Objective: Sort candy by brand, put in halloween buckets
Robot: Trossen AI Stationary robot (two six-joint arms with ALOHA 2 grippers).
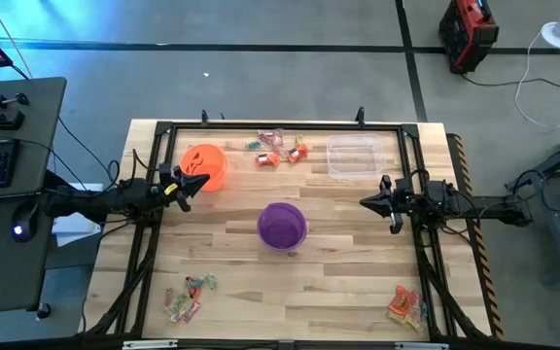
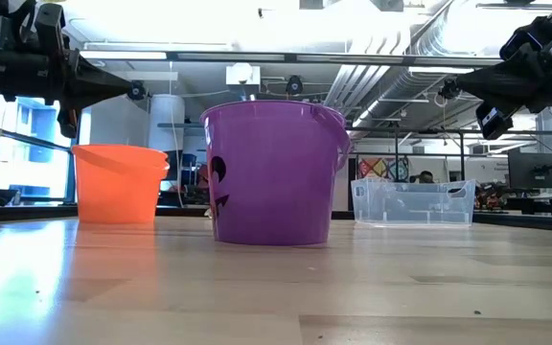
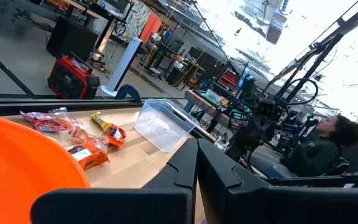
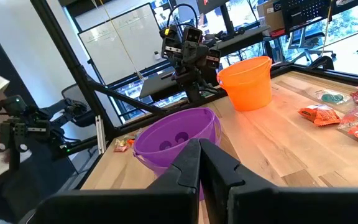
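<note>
The orange bucket (image 1: 205,165) stands upright at the far left of the table, the purple bucket (image 1: 282,226) near the middle; both are upright in the low view too, orange (image 2: 118,182) and purple (image 2: 274,172). Candy lies in three heaps: at the far edge (image 1: 278,148), at the near left (image 1: 187,297) and at the near right (image 1: 408,305). My left gripper (image 1: 202,181) hovers shut beside the orange bucket, level, above the table. My right gripper (image 1: 366,202) hovers shut at the right, pointing toward the purple bucket (image 4: 178,140).
A clear plastic tub (image 1: 352,156) sits at the far right of the table. A black frame rims the tabletop (image 1: 261,126). Bare wood lies between the buckets and the near candy heaps. A person sits beyond the table in the left wrist view (image 3: 325,146).
</note>
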